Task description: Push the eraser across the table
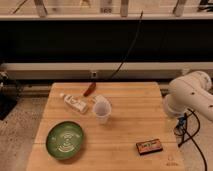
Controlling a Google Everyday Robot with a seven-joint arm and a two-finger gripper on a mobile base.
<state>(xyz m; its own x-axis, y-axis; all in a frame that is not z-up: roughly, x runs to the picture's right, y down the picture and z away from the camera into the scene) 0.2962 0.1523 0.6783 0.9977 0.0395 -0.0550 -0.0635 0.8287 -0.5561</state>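
When we count what lies on the wooden table (135, 107), we find six things, one of each. We see one eraser (150, 146), a small flat block with an orange-red top, pale lettering and dark edges. It lies flat near the front right corner of the table, well apart from everything else. We see one round green plate (65, 140) with pale rings, near the front left. One see-through cup (101, 111) stands upright near the middle. One white tube-like bottle (75, 103) lies on its side just left of the cup. One small white thing lies just behind the cup. One small red-brown thing (89, 90) lies near the back edge. The tabletop is light wood made of long planks.

One smooth, round white robot arm (190, 95) bends beside the right edge of the table. We cannot see the gripper in this view, so we cannot tell if it is open or closed.
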